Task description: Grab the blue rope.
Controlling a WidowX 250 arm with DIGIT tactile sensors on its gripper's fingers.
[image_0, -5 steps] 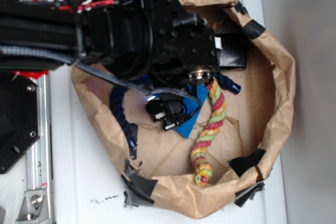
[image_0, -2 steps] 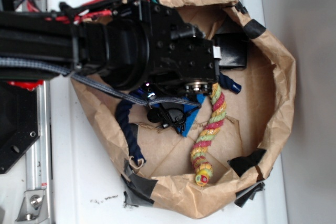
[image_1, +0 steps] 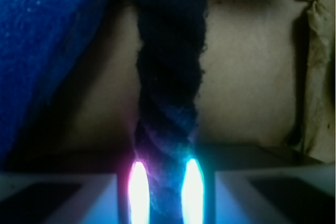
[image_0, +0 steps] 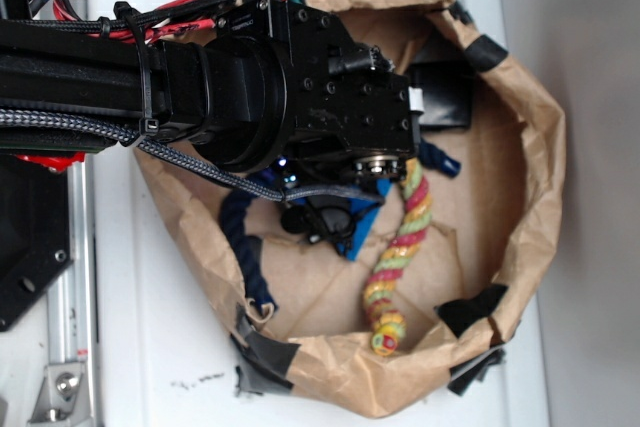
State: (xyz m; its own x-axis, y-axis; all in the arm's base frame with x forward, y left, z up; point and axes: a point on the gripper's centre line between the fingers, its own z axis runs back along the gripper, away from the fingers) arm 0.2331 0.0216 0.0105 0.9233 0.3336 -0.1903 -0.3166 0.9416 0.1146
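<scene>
The blue rope [image_1: 170,77], thick, dark navy and twisted, runs up the middle of the wrist view. My gripper [image_1: 164,192] is shut on it, and both glowing pads [image_1: 138,190] press its sides. In the exterior view the gripper [image_0: 322,217] sits low inside the brown paper nest, mostly hidden under the black arm. A curved stretch of the blue rope [image_0: 240,242] shows to its left. One glossy capped end [image_0: 442,162] pokes out on the right.
A red, yellow and green twisted rope [image_0: 402,247] lies right of the gripper. A flat bright blue sponge [image_0: 365,227] lies partly under the gripper and fills the wrist view's upper left [image_1: 47,40]. Crumpled paper walls [image_0: 535,157] with black tape ring the space.
The arm has shifted slightly toward the bottom of the exterior view. The rope's left stretch has been dragged a little, and its lower end now sits nearer the paper wall.
</scene>
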